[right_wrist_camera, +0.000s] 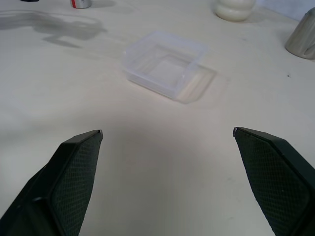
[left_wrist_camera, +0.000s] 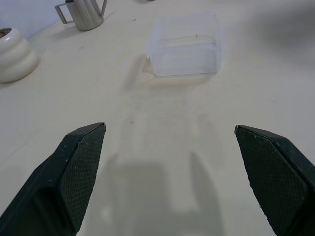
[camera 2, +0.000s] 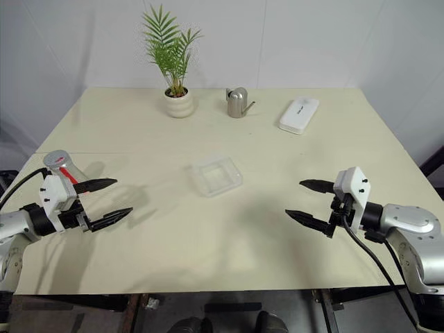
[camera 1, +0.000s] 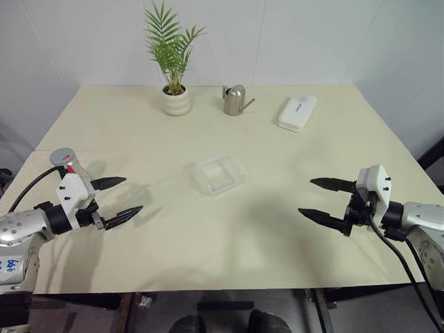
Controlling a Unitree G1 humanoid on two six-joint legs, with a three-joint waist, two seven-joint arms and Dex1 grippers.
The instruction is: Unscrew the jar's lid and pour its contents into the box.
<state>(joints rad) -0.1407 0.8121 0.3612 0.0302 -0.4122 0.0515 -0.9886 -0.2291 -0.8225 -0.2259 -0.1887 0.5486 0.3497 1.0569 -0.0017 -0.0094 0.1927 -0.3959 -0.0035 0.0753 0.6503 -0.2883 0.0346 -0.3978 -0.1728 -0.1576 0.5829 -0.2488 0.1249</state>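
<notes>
The lidded jar (camera 1: 67, 164) is seen just behind the spread, empty left gripper (camera 1: 117, 200), the clear rounded box (camera 1: 218, 174) lying midway toward the equally spread right gripper (camera 1: 320, 199).

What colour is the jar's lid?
Grey with a red mark, the lid shows best in the right eye view.

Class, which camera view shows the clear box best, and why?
The right wrist view: the box sits near, its open inside and walls plain. The left wrist view shows it side-on and hazy; both eye views show it small at the table's middle.
</notes>
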